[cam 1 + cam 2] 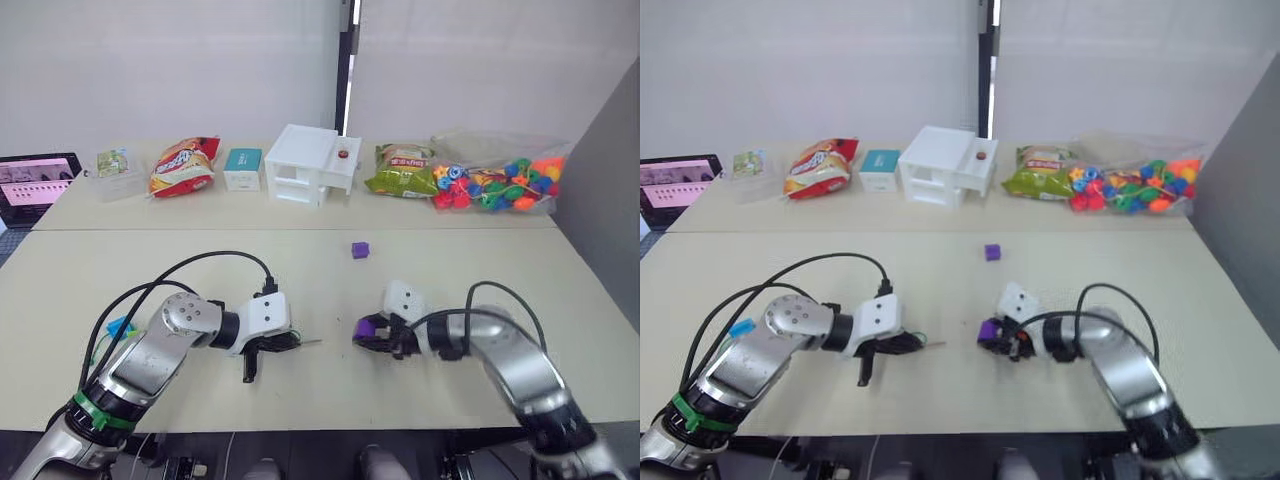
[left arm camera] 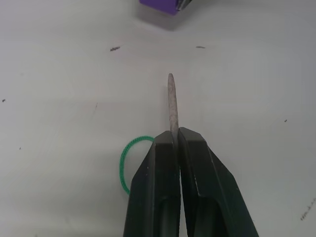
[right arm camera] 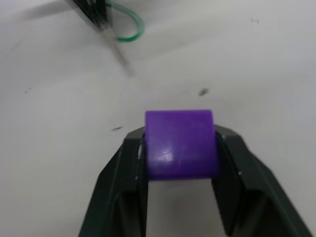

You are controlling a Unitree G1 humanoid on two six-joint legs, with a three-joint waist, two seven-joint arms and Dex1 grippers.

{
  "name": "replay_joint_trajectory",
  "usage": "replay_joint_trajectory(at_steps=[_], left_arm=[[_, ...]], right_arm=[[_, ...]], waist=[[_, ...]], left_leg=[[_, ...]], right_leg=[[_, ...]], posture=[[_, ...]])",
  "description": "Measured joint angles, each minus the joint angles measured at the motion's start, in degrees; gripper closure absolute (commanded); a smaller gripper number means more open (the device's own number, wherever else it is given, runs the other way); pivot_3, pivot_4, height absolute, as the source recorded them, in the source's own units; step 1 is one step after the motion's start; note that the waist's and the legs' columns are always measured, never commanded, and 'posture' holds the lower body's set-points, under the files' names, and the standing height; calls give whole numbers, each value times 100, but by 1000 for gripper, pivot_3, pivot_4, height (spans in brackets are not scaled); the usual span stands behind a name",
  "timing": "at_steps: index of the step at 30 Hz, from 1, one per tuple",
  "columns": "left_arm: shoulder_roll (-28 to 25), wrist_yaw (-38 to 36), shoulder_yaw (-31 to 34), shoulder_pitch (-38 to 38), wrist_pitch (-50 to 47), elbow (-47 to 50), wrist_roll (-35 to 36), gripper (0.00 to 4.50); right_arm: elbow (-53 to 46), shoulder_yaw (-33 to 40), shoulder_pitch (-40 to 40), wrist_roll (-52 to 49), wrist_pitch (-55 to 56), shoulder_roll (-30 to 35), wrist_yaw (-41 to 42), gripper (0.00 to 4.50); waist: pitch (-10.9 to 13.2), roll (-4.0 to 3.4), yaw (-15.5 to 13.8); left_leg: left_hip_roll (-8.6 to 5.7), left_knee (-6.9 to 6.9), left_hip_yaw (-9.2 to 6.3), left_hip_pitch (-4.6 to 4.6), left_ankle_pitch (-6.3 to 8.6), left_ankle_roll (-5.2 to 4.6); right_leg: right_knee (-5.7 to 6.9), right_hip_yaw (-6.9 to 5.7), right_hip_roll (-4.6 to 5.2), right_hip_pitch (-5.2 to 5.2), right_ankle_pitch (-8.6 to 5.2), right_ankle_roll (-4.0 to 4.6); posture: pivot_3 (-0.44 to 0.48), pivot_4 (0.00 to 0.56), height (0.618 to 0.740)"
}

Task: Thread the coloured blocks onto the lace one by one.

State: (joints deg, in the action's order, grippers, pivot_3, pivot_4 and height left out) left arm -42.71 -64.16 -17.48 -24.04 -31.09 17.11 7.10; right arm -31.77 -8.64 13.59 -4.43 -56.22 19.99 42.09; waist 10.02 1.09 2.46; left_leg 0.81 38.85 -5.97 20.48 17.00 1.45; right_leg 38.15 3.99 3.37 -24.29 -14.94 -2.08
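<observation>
Left gripper [image 2: 175,143] pinched tight on the lace [image 2: 172,101], stiff pale tip jutting ahead, green loop trailing beside the fingers. Right gripper [image 3: 180,148] clamps a purple block [image 3: 180,144], facing the tip, apart from it.

Risk: tip misses the hole, which cannot be seen from here, and glances off the block's face; a tilted block would cause it. Lace could also slide back through the fingers under push.

Second purple block [image 1: 360,250] lies beyond both grippers. Pale tabletop [image 1: 200,270], lightly speckled. Behind: snack bags, a white box [image 1: 310,165], bagged round beads [image 1: 500,185], plain wall.
</observation>
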Motion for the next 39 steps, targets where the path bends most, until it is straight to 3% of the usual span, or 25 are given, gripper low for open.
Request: replay_joint_trajectory(at_steps=[3,8,10,14,16,18,22,27,31,36,39], left_arm=[[29,-32,-25,-100,12,-32,0,4500],[27,-122,-53,-124,62,-186,-1,4500],[27,-180,-82,-186,102,-213,-1,4500],[14,-231,-83,-213,128,-236,-2,4500],[8,-236,-82,-213,140,-245,-3,4500],[8,-237,-82,-213,186,-250,-3,4500],[9,-233,-85,-213,231,-281,-3,4500],[25,-231,-96,-223,233,-402,-5,4500],[28,-226,-124,-208,236,-411,-9,4500],[-10,-207,-128,-71,158,-146,14,4500],[-67,-187,-108,-13,59,-18,40,4500]], right_arm=[[-1027,-291,-563,547,-1314,-1141,-1605,3329],[-1259,-811,-954,972,-1470,-1647,-2863,3329],[-1250,-919,-982,1004,-1388,-1601,-3053,2275],[-1198,-880,-1002,977,-1271,-1479,-3130,831],[-1215,-840,-1000,912,-1262,-1441,-3078,179],[-1334,-739,-974,695,-1262,-1325,-2886,57],[-1726,-412,-573,22,-1233,-538,-1998,57],[-1445,37,101,-1256,-509,1041,93,57],[102,-405,1128,-1475,836,2096,1897,57],[2577,-1406,2374,-594,3570,2090,3262,57],[3473,-1695,2609,-313,4625,2013,3808,57]], waist=[[-1,-4,-1],[-2,-2,0],[-2,-2,9],[-2,-2,13],[-2,-2,13],[-2,-2,13],[-1,-2,14],[0,-1,14],[3,3,39],[3,3,61],[3,3,21]], left_leg=[[-4,1,1,1,-4,7],[-4,1,3,-7,-7,12],[-4,1,4,-8,-7,12],[-4,-1,3,-8,-6,11],[-3,-1,2,-8,-6,11],[-3,-1,2,-7,-6,11],[-3,0,2,-9,-6,10],[-3,-1,3,-12,-4,6],[0,2,10,-17,-2,3],[0,2,10,-15,-2,3],[0,3,9,-8,1,-1]], right_leg=[[0,0,4,-1,0,0],[-8,-2,5,9,0,-1],[-9,-2,5,9,0,-1],[-8,-2,4,8,0,-1],[-8,-2,4,8,0,-1],[-9,-2,4,8,0,-1],[-12,-4,4,15,-1,-1],[-19,-4,2,22,-1,-2],[-28,-2,1,26,-1,-2],[-17,-2,4,20,-1,-1],[-17,-3,6,15,0,-1]], posture=[[0,150,740],[0,150,740],[0,150,740],[0,150,740],[0,150,740],[0,150,740],[0,150,740],[0,150,740],[0,150,740],[0,150,740],[0,150,740]])
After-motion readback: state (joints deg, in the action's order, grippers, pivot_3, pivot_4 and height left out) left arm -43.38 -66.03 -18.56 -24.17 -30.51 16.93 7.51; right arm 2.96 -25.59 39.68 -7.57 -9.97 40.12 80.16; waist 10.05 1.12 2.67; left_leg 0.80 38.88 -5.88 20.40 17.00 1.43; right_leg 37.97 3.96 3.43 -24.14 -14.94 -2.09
